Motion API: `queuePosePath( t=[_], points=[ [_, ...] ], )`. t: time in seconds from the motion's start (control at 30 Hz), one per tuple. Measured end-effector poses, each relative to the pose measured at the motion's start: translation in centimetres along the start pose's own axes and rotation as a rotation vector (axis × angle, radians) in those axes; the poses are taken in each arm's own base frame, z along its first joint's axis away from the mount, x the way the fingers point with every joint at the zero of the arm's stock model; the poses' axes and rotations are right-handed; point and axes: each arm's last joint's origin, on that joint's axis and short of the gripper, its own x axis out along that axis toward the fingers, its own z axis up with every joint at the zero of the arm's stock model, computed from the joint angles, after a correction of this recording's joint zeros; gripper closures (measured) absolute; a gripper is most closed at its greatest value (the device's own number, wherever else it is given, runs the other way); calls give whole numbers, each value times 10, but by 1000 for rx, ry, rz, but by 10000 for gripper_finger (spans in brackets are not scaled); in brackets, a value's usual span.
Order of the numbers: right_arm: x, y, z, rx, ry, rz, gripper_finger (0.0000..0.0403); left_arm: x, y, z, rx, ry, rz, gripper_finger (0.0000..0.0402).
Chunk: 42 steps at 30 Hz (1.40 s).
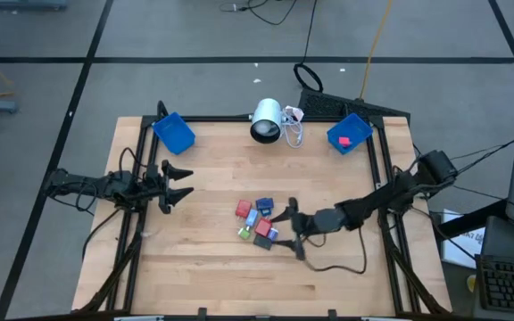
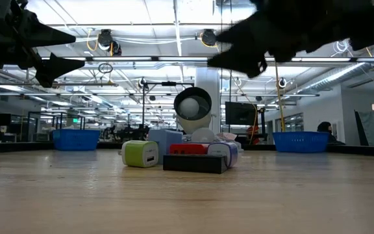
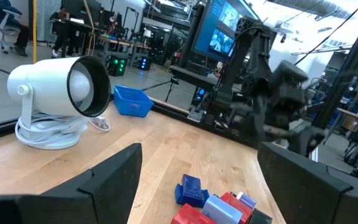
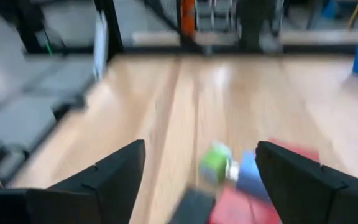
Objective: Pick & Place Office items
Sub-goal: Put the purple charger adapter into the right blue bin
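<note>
Wooden table (image 1: 194,259) bears the items (image 1: 257,223) just ahead of our right gripper (image 1: 293,230), fingers spread and empty; left gripper (image 1: 178,185), also spread, waits farther off.

Two blue bins are sitting on the surface (image 1: 203,276): one bin (image 1: 174,133) at the far left corner, the other bin (image 1: 350,134) at the far right, the latter holding one small red piece (image 1: 344,140). One white lamp-like cylinder (image 1: 267,120) is standing between them. One cluster of small blocks (image 1: 257,222) is lying mid-surface; about six are showing: one red (image 1: 243,209), one dark blue (image 1: 265,206), one light blue (image 1: 252,218), one green (image 1: 244,233), another red (image 1: 263,229) and one purple-edged (image 1: 271,235). Two arms are reaching in, each carrying one claw: the left claw (image 1: 178,185) and the right claw (image 1: 294,228).
</note>
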Motion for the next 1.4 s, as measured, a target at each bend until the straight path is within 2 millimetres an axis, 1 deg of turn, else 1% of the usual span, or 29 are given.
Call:
queuePosePath(
  t=[0.1,0.23,0.3,0.4,0.53,0.67,0.87,1.03,1.4],
  points=[
    [8,0,-10,29,88,-29,93,0,0,0,0,0,-1,78],
    [17,2,-28,90,173,-130,96,0,0,0,0,0,0,78],
    [22,7,-37,86,209,-153,100,0,0,0,0,-1,0,78],
    [30,18,-45,66,221,-173,104,0,0,0,0,-1,-1,78],
    [38,32,-49,28,216,-247,105,0,0,0,0,-1,-1,78],
    [41,38,-50,26,197,-325,105,0,0,0,0,0,-1,78],
    [39,35,-56,149,230,-372,106,0,0,0,-1,-1,-1,78],
    [37,33,-61,175,273,-400,106,0,0,0,0,0,-1,78],
    [37,33,-62,184,271,-405,106,0,0,0,0,-1,-1,78]
  ],
)
